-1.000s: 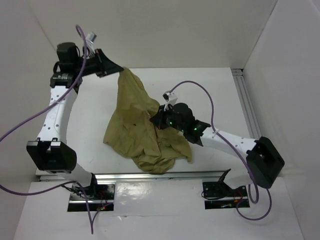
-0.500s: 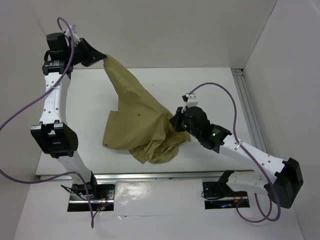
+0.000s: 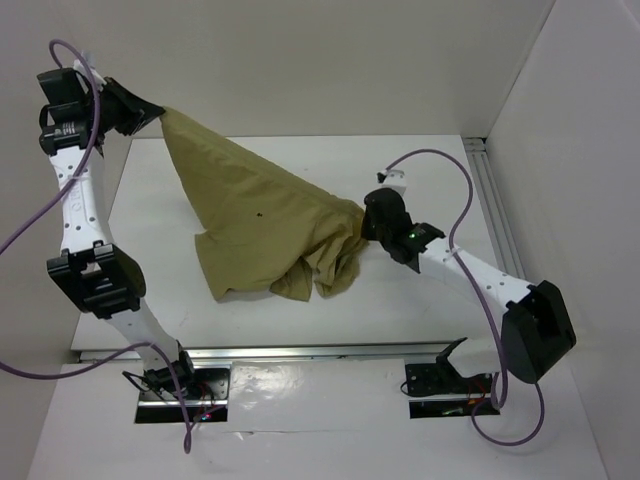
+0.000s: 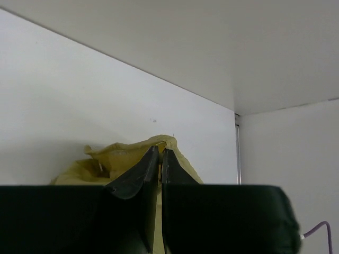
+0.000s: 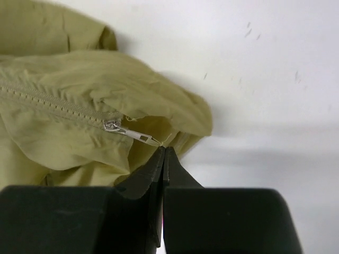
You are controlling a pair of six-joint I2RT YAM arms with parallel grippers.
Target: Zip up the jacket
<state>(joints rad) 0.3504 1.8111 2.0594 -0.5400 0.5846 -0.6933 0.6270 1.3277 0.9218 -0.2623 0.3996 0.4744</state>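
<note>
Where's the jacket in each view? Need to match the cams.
Top external: the jacket spans the middle, stretched from the left hand at upper left to the right hand at centre right.
Left wrist: jacket at low centre, bunched around the closed fingertips.
Right wrist: jacket fills the left half, with the zipper pull just above the fingertips.
Shared landmark: the white table beneath it.

The thin, wrinkled olive-tan cloth jacket [image 3: 262, 215] is being stretched into a tauter span, one end being carried further left by the left gripper [image 3: 157, 111], the other being pulled rightward by the right gripper [image 3: 364, 222].
</note>
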